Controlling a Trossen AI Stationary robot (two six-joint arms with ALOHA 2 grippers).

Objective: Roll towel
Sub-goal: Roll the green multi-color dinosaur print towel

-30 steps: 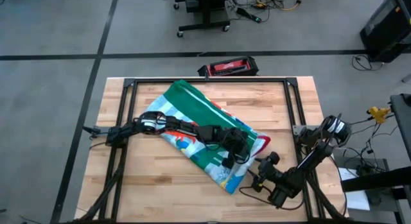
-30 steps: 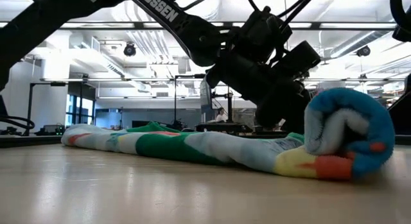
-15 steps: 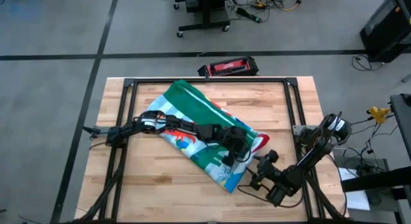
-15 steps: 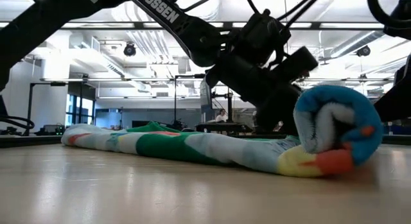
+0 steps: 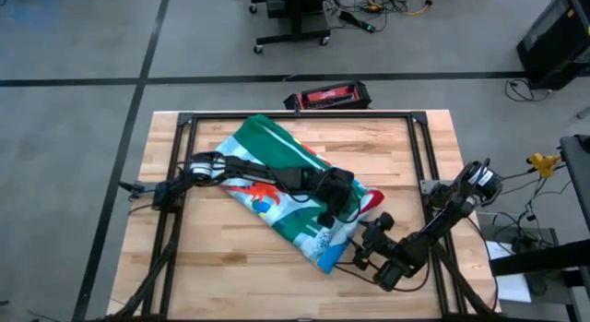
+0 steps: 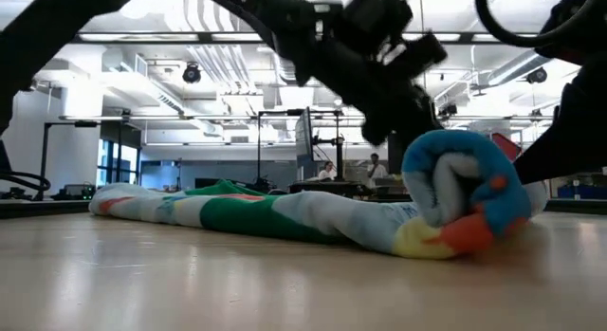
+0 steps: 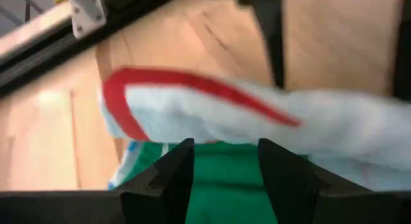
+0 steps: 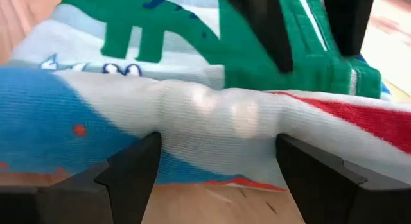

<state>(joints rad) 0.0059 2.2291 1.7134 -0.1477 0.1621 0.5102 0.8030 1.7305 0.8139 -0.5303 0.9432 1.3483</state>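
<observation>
The large soft towel (image 5: pixel 277 179), light blue-white with red, green and blue cartoon dinosaurs and a broad green border, is seen lying diagonally across the middle of the light wooden slatted table (image 5: pixel 230 276). Its far end is spread flat and its near end is wound into a thick roll (image 6: pixel 462 191) showing blue, white, orange and yellow cloth. In the low view the roll is seen resting on the table top, with the unrolled part of the towel trailing away from it as a low, rumpled strip.

The left gripper (image 5: pixel 334 204) is held directly over the rolled end, its arm stretched across the flat part of the towel. In the left wrist view the two dark fingers (image 7: pixel 172 174) are seen spread apart with nothing between them, green cloth lying in the gap and the white, red-edged fold of the roll just beyond the tips.

The right gripper (image 5: pixel 367 251) is placed just beside the roll, on the side away from the flat cloth. Its fingers (image 8: pixel 131 169) are seen set wide apart, and the roll runs across in front of them and well past both; nothing is gripped.

A red and black flat case (image 5: pixel 327 97) is seen on the floor beyond the table's far edge, well apart from both grippers.
</observation>
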